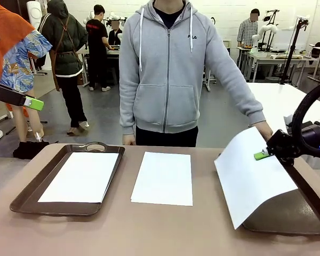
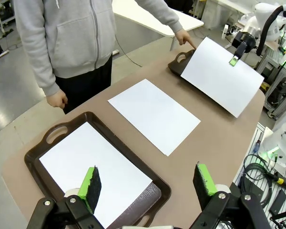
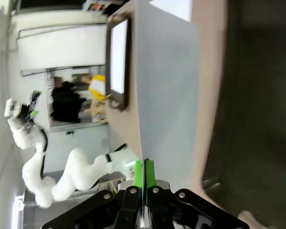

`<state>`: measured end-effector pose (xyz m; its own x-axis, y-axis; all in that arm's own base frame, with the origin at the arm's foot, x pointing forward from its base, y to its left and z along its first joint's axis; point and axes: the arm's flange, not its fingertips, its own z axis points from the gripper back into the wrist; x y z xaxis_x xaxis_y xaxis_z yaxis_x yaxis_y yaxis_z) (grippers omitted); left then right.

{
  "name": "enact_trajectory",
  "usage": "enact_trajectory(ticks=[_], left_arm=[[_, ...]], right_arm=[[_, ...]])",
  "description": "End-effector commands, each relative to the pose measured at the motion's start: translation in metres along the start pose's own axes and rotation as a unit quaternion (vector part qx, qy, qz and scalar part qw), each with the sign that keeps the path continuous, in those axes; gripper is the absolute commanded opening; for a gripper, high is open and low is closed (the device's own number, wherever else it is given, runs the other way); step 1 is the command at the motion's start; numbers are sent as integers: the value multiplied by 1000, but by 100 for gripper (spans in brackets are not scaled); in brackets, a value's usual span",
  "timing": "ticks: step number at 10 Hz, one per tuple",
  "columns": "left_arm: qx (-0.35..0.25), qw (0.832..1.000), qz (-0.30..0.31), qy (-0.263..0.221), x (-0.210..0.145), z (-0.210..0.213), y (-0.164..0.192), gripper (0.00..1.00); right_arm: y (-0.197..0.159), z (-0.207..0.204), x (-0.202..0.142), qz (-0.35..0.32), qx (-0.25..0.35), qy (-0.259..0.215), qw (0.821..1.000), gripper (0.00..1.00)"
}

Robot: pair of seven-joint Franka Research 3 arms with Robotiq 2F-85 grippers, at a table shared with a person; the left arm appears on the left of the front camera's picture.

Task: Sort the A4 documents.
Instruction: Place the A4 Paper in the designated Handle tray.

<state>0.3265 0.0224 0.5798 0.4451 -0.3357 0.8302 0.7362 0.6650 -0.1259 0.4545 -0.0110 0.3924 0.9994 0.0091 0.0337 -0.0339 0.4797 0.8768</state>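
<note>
Three white A4 sheets show. One [image 1: 81,176] lies in the left brown tray [image 1: 26,194], one [image 1: 163,177] lies flat on the table's middle, and a third [image 1: 250,178] is tilted up over the right tray [image 1: 288,216]. My right gripper [image 1: 262,155] is shut on that tilted sheet's upper right edge; the right wrist view shows the green pads [image 3: 144,174] pinching the sheet [image 3: 167,95]. My left gripper [image 2: 148,183] hangs open above the left tray [image 2: 35,152] and its sheet [image 2: 93,164], holding nothing.
A person in a grey hoodie [image 1: 168,69] stands at the far edge, one hand [image 1: 264,129] resting by the right tray's far end, the other hand [image 1: 129,140] hanging at the table edge. Cables and tools [image 2: 271,176] lie beyond the table's near side.
</note>
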Motion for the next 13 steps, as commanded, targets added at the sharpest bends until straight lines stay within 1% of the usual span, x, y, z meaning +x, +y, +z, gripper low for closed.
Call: enact_trajectory(ticks=[1, 3, 5, 6, 8, 10, 13], left_arm=[[-3, 1000, -2, -1, 0, 0, 0, 100], [-3, 1000, -2, -1, 0, 0, 0, 100], [-3, 1000, -2, -1, 0, 0, 0, 100], [-3, 1000, -2, -1, 0, 0, 0, 100], [-3, 1000, -2, -1, 0, 0, 0, 100], [-3, 1000, -2, -1, 0, 0, 0, 100], [-3, 1000, -2, -1, 0, 0, 0, 100]], right_arm=[[-13, 1, 7, -19, -24, -24, 999, 1], [-18, 14, 25, -27, -44, -34, 998, 1], [-20, 25, 37, -40, -86, -30, 995, 1], [-21, 32, 43, -47, -119, -24, 991, 1], [-18, 39, 52, -49, -157, -13, 986, 1], [-18, 39, 59, -57, -201, 16, 978, 1], [-22, 30, 68, -49, -202, 37, 977, 1]])
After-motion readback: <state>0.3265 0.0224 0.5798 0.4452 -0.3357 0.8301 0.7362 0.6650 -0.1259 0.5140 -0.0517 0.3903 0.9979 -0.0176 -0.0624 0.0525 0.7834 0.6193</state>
